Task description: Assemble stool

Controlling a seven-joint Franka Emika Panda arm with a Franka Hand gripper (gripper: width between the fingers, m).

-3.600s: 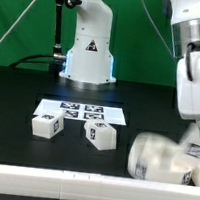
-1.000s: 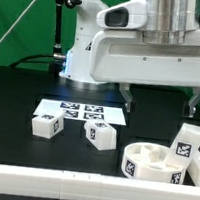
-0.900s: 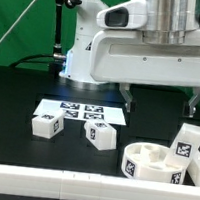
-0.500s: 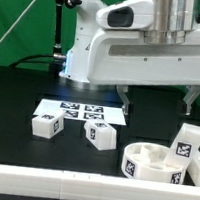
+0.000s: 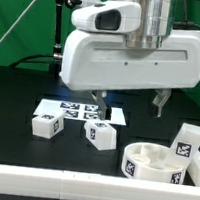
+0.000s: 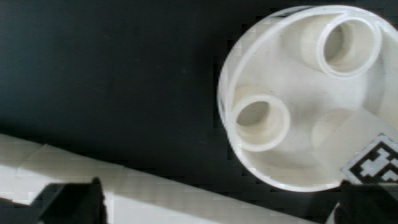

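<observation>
The white round seat (image 5: 149, 161) lies at the front on the exterior view's right, with round sockets in its top. One tagged leg (image 5: 187, 144) stands upright at its right side, touching it. Two more tagged legs (image 5: 48, 124) (image 5: 101, 136) lie loose on the black table in front of the marker board (image 5: 82, 111). My gripper (image 5: 131, 104) hangs open and empty above the table, between the marker board and the seat. In the wrist view the seat (image 6: 311, 95) shows two sockets and a tag, off to one side of my open gripper (image 6: 217, 205).
A white robot base (image 5: 88, 56) stands at the back. A white bar (image 5: 39, 174) runs along the table's front edge and also shows in the wrist view (image 6: 107, 165). Green backdrop behind.
My arm has moved to the exterior view's left and a little higher, away from the seat. The jaws have opened wider and let go of the leg at the seat. The seat and legs have not moved since one second ago.
</observation>
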